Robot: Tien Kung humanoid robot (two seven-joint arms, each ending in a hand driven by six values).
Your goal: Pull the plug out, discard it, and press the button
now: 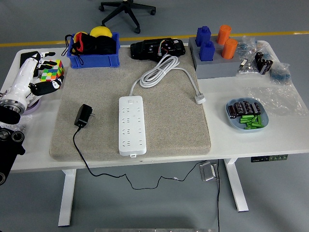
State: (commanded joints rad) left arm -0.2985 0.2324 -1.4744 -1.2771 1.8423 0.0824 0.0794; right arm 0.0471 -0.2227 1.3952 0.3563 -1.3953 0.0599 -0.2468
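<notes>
Grey felt mat (169,116) covers the middle of the white table (270,140). White power strip (131,124) lies lengthwise on the mat, sockets empty, its cord coiled behind. Black plug adapter (83,116) lies loose on the mat just left of the strip, thin cable trailing off the near edge. Adapter looks light, rigid and smooth; pinch its body sides, not the cable. Strip's button likely stiff, but too small to locate. Left hand (42,77) rests far left by a colour cube (51,70); fingers apart. Right hand unseen.
</notes>
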